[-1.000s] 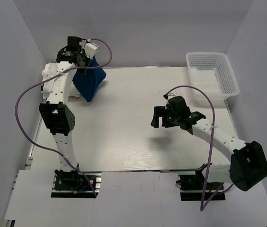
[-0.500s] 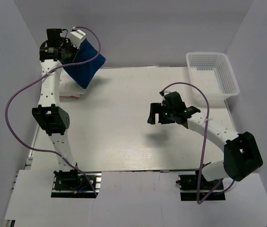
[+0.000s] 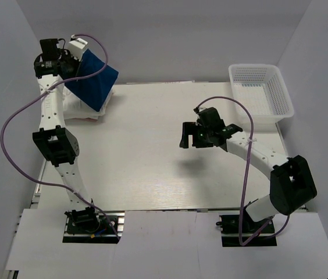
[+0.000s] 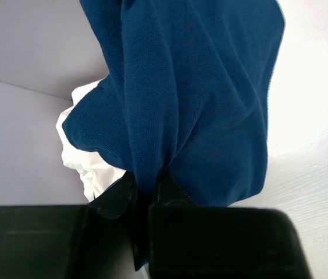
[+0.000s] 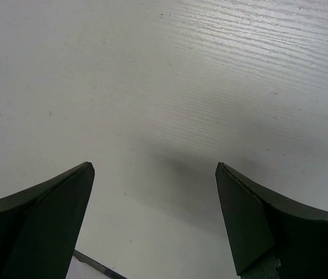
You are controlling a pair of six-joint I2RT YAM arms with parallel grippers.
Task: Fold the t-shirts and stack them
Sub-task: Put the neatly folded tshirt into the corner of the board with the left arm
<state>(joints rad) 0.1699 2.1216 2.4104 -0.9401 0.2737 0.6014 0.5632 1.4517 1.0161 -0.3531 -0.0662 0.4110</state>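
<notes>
White walls enclose a pale, wood-grained table (image 3: pixel 152 174) with 2 arms mounted at its near edge.

**Navy t-shirt** (image 3: pixel 96 81): hangs clear of the table at the far left corner. It drops in loose vertical folds from 1 gathered edge, but it is already folded into a compact rectangle.

**Left gripper** (image 4: pixel 146 186): its fingers (image 4: pixel 114 200) are nearly pressed together and pinch that gathered edge. The rest of the cloth falls away beyond the fingertips.

**White t-shirts** (image 3: pixel 85 108): a soft pile on the table, directly under the hanging navy cloth and past the left fingertips. How many there are cannot be told.

**Right gripper** (image 3: pixel 190 138): held above the table's middle right, well apart from both shirts. Its fingers are spread wide with nothing between them; only bare table shows in the gap.

**Mesh basket** (image 3: pixel 284 99): sits at the far right corner, beyond the right gripper and to its outer side.

**Step in hand (judged):** the already folded navy shirt is being put on the white pile.

**Next move (judged):** lower the shirt onto the white pile and let go of it. The left gripper alone can lay the folded shirt there.
</notes>
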